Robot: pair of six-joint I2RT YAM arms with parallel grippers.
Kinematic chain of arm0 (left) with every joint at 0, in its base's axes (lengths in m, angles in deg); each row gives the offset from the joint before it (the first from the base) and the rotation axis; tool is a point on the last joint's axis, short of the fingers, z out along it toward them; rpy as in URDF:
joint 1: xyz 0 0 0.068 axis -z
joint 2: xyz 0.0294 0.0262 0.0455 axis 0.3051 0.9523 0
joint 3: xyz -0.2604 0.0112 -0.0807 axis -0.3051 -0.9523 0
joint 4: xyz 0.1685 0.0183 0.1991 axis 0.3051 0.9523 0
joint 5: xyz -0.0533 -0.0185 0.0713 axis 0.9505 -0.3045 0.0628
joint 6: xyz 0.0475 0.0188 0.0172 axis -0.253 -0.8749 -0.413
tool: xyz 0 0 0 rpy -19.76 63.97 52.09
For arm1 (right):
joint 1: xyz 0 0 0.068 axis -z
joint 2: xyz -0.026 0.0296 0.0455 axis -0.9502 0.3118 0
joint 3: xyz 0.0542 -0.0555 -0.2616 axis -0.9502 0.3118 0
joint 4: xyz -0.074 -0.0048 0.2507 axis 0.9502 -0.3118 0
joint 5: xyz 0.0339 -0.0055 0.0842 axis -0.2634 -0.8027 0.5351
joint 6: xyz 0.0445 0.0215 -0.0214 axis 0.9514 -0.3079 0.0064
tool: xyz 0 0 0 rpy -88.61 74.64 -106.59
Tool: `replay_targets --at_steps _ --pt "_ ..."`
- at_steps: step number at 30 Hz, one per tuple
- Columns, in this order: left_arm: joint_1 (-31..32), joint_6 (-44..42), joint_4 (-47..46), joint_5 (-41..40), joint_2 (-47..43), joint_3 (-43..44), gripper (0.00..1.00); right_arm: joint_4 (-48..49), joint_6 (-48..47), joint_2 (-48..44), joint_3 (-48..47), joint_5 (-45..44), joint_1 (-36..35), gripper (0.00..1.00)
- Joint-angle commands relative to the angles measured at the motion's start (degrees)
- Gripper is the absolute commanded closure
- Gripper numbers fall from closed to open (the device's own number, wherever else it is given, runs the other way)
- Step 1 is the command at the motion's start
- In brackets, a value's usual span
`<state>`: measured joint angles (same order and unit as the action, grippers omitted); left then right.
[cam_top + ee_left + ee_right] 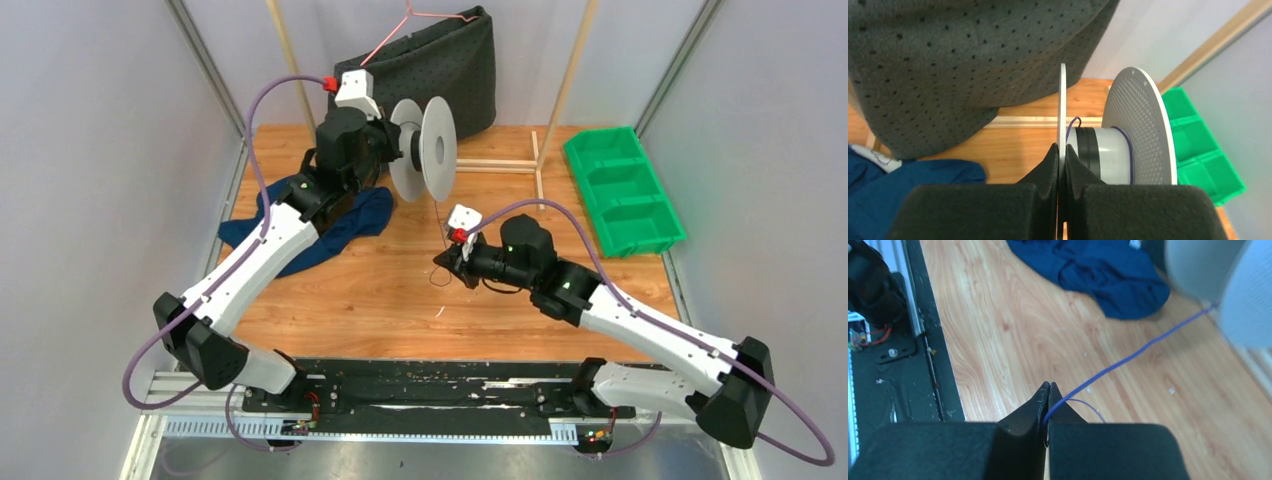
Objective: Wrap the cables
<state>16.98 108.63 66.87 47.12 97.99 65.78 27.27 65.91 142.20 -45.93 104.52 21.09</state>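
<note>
Wood table [350, 300]: left gripper [1062, 150] clamps spool [438, 150] flange, steadying it; right gripper [1048, 390] pinches cable [1128, 357], strand taut toward spool for winding.

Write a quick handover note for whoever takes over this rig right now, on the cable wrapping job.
Left tool: shut on the near flange of the spool, holding it.
Right tool: shut on the cable, which runs fairly straight up to the spool.
Done: at least one turn sits on the core.
Left: wind in the stretch between tool and spool, plus the short tail past the right tool.
</note>
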Motion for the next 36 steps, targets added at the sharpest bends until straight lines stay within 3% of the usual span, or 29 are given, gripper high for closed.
replay_targets --at_steps 1,6,14,20,29,32,36 --pt "0.9 -1.2 -9.4 -5.3 1.0 -1.3 1.00 -11.4 -5.5 -1.1 -9.4 0.3 -1.9 0.99" --pt "1.8 -6.2 -6.6 1.6 2.3 -3.7 1.00 -18.2 -12.4 3.0 -22.0 -1.9 -1.2 0.99" --pt "2.8 -17.5 -0.8 13.0 0.0 -5.7 1.00 -17.7 -21.2 9.1 -30.8 -2.3 4.6 0.99" --pt "2.9 -27.0 13.6 19.8 0.4 0.7 1.00 -14.6 -21.0 11.0 -31.9 -2.0 10.9 0.99" --pt "2.9 -31.3 17.5 26.3 -3.5 1.9 1.00 -9.1 -14.6 11.4 -25.1 -2.3 19.8 0.92" --pt "2.9 -31.1 18.0 28.3 -4.3 3.2 1.00 -6.3 -11.2 11.4 -21.7 -1.0 23.4 0.82" --pt "2.9 -30.7 20.8 28.9 -3.9 8.9 1.00 -3.5 -5.9 11.3 -16.8 2.0 27.3 0.47"
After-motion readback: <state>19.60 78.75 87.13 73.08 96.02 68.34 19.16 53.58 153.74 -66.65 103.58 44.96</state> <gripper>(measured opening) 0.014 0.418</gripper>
